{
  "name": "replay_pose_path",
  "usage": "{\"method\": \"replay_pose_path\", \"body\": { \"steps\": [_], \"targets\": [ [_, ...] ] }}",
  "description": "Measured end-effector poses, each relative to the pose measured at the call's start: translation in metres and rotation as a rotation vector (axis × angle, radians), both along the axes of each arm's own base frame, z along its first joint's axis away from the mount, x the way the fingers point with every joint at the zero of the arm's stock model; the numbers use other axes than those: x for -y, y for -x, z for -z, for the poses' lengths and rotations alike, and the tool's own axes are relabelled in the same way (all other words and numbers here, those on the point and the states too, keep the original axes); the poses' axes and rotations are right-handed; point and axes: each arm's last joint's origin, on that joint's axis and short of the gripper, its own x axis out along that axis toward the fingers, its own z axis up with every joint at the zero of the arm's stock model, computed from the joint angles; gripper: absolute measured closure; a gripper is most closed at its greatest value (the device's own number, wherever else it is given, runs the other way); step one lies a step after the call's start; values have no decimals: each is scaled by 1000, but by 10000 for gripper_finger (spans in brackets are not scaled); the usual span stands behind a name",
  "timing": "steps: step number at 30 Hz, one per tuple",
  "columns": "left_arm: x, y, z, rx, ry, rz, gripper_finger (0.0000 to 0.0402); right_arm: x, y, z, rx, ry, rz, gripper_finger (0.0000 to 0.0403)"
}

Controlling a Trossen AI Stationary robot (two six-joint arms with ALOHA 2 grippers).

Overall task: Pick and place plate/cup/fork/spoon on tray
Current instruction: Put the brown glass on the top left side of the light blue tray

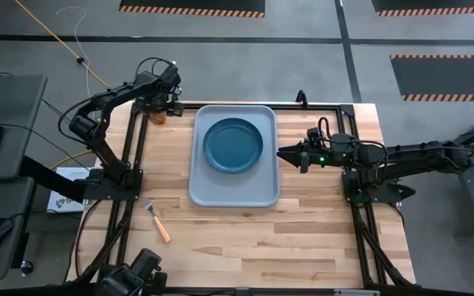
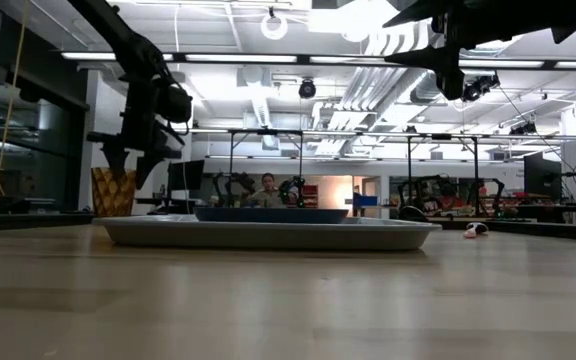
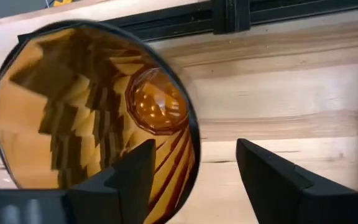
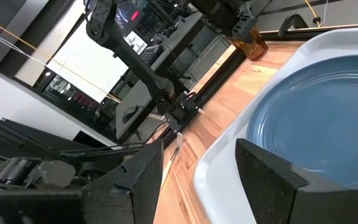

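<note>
At the upper left of the high view, the left gripper (image 1: 164,103) is reaching down over the cup (image 1: 158,114) near the table's far edge, one finger (image 3: 132,180) lying inside the rim, jaws spread and gripping nothing. Lower left, the fork (image 1: 159,223) is lying on bare wood with free room around it. In the centre, the plate (image 1: 233,145) is sitting in the tray (image 1: 230,194). At right, the right gripper (image 1: 288,154) is hovering level just beside the tray's edge, fingers parted and empty. No readable writing is showing.
</note>
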Motion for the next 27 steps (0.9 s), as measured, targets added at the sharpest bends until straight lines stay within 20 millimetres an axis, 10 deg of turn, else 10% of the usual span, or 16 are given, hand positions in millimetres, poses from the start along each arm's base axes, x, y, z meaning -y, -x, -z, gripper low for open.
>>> {"method": "replay_pose_path", "body": {
  "steps": [11,20,27],
  "targets": [
    [3,-5,-2,-8,9,91,388,0,0,0,-1,4,1,210],
    [15,-12,-60,95,-144,233,396,0,0,0,-1,9,10,210],
    [41,-56,-119,158,-283,474,397,1,0,0,-3,38,44,210]
  ]
}}
